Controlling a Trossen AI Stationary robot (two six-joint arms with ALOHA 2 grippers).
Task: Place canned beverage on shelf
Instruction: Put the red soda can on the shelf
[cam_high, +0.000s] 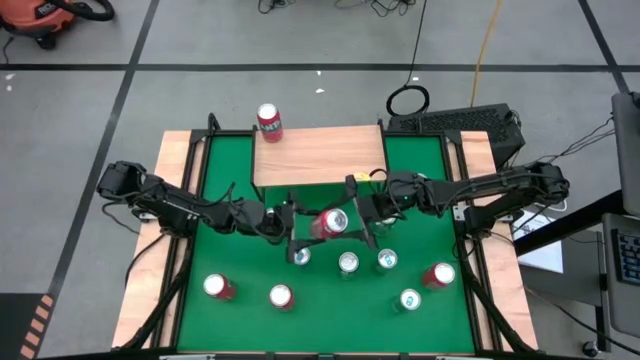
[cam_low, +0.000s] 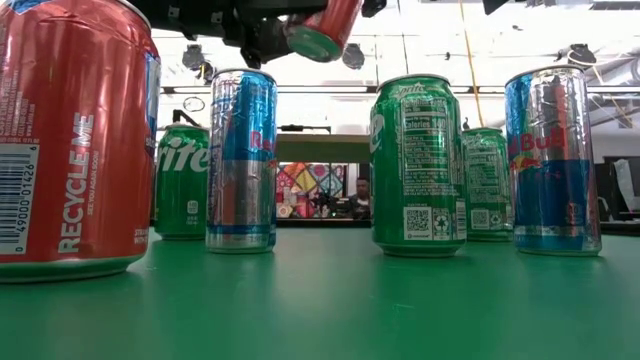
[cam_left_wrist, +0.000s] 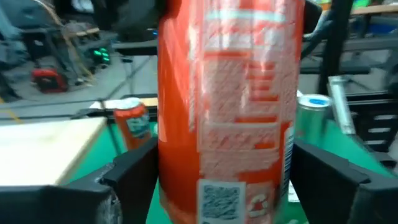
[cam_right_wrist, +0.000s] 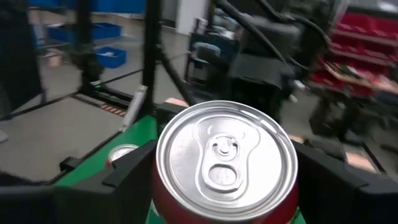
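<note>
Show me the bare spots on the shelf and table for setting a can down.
The shelf is mostly bare; only one red can stands at its far left corner. The green table has bare strips along its left edge and between the shelf and the can rows. The near middle is crowded: a slim can, green cans and red cans.

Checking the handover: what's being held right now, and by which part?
The red can, up in the air: the left gripper has its jaws across the can's side wall, and the right gripper has its jaws around the top end.
</note>
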